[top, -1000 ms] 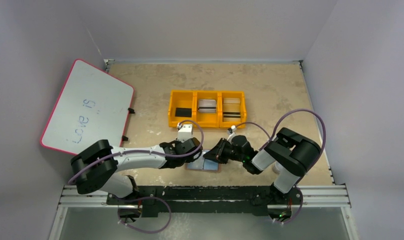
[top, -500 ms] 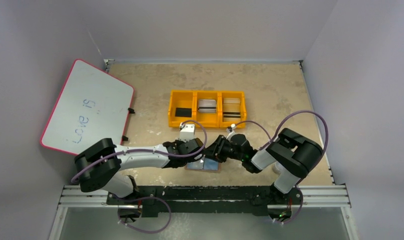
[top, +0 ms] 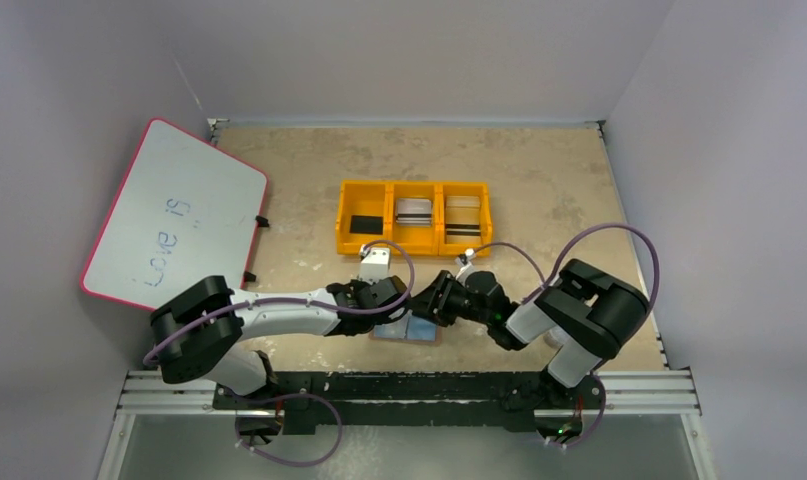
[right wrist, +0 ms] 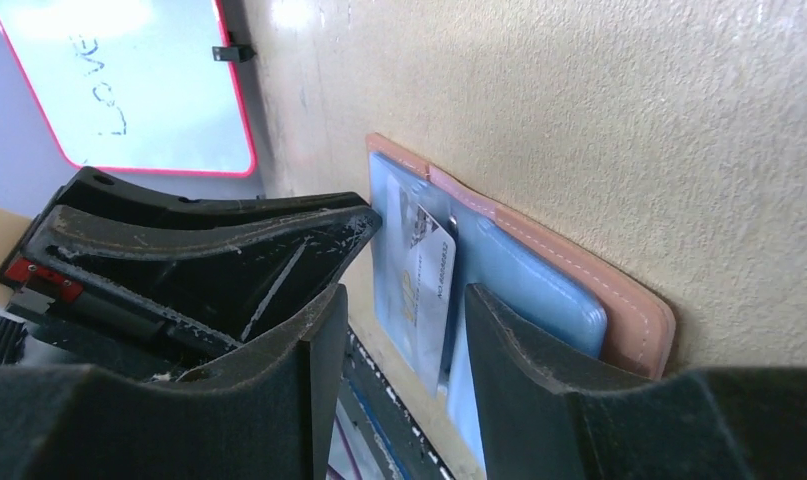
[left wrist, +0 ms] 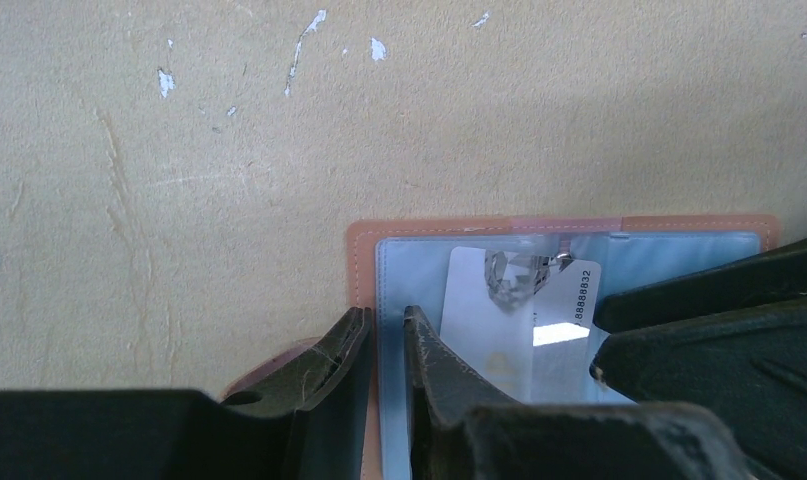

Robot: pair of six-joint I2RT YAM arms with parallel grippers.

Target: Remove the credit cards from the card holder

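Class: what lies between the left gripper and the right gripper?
A pale credit card with a printed number, on the open card holder, lies between the left gripper and the right gripper. The left wrist view shows it best.

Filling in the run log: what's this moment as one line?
card holder open flat | credit card partly out | left hand astride holder edge, contact unclear | right hand open astride card

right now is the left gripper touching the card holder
Cannot tell. In the left wrist view the left gripper straddles an edge of the card holder, jaws narrow, but neither contact nor a gap shows plainly.
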